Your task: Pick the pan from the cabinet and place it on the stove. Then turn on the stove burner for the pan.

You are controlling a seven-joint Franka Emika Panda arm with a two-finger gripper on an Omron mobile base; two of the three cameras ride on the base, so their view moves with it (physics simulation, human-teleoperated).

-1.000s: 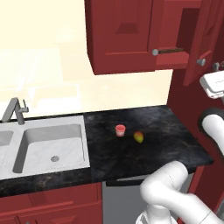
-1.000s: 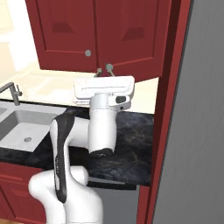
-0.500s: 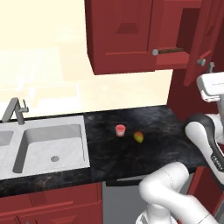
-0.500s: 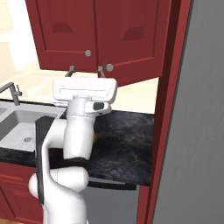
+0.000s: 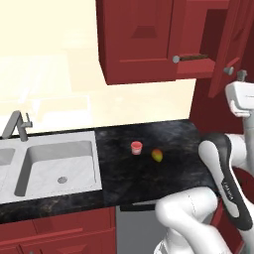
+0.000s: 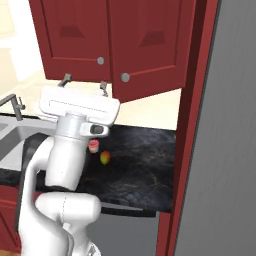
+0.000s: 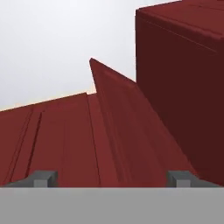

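The dark red cabinet [image 5: 139, 39] hangs over the counter, its right door [image 5: 225, 44] swung open. Out of the opening pokes a slim brown handle [image 5: 194, 57], the pan's; the pan's body is hidden inside. My gripper [image 6: 84, 83] points up just under the cabinet's lower edge [image 6: 75, 75], open and holding nothing. In the hand view the fingertips [image 7: 42, 178] stand far apart, with the door's edge [image 7: 113, 118] ahead between them. From the left base view the gripper [image 5: 241, 77] is just right of the open door. The stove and its burner are out of view.
On the black counter [image 5: 163, 139] stand a small red cup [image 5: 136, 147] and a yellow-red fruit [image 5: 157, 155]. A steel sink [image 5: 54, 163] with faucet [image 5: 17, 126] lies to the left. A tall grey appliance [image 6: 220, 150] and a red side panel [image 6: 187, 125] close off the right.
The gripper went from partly open to wide open. The hand slid left in the right base view, away from the ajar door's knob.
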